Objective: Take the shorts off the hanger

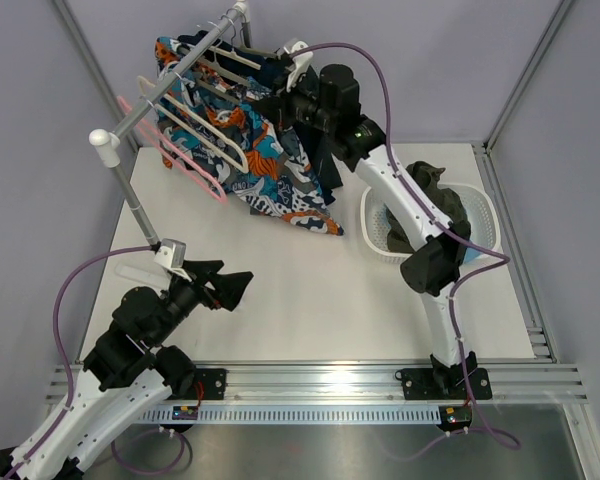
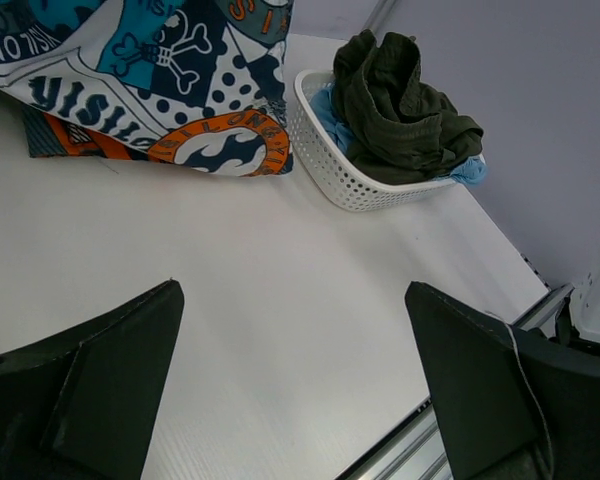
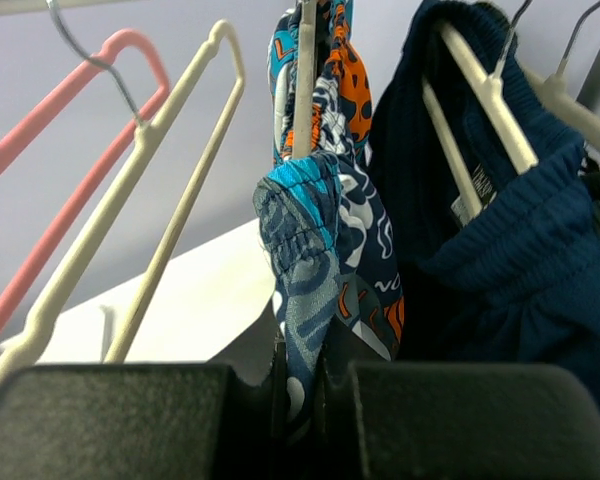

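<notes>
Patterned blue, orange and white shorts (image 1: 270, 170) hang from a hanger on the rail (image 1: 175, 75) at the back left, their hem on the table. My right gripper (image 1: 280, 95) is up at the rail, shut on the shorts' elastic waistband (image 3: 315, 250), which is pinched between its fingers. Dark navy shorts (image 3: 510, 260) hang on a cream hanger (image 3: 485, 90) to the right of it. My left gripper (image 1: 235, 288) is open and empty, well above the table's front left; its view shows the shorts' hem (image 2: 170, 100) far ahead.
Empty cream (image 3: 175, 200) and pink (image 3: 70, 190) hangers hang on the rail to the left. A white basket (image 1: 380, 232) with dark green and blue clothes (image 2: 405, 110) stands at the right. The rail's stand (image 1: 130, 195) rises at the left edge.
</notes>
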You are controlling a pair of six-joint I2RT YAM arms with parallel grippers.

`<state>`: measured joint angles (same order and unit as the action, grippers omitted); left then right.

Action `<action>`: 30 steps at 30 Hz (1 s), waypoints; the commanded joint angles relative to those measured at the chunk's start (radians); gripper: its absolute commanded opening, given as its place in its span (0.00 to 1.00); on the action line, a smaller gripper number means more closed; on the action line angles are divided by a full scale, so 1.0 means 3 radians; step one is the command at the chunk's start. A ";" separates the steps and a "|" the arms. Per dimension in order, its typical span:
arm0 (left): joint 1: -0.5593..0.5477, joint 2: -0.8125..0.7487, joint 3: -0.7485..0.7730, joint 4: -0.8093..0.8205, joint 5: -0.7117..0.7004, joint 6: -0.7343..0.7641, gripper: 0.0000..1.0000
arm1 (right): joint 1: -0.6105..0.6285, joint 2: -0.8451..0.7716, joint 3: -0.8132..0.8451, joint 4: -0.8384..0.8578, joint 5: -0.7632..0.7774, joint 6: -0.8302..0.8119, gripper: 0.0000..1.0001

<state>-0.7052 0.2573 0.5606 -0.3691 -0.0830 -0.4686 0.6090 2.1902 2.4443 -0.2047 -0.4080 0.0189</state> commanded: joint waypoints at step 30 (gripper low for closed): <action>-0.0002 0.1412 0.0448 0.0422 0.1181 0.1685 0.73 | -0.0772 -0.3164 -0.4170 -0.2692 -0.1856 -0.2870 0.00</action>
<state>-0.7052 0.6304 0.6506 -0.3119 0.1524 -0.0578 0.3733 1.3022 1.1873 -0.9504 -0.9047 -0.7082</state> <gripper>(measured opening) 0.767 0.099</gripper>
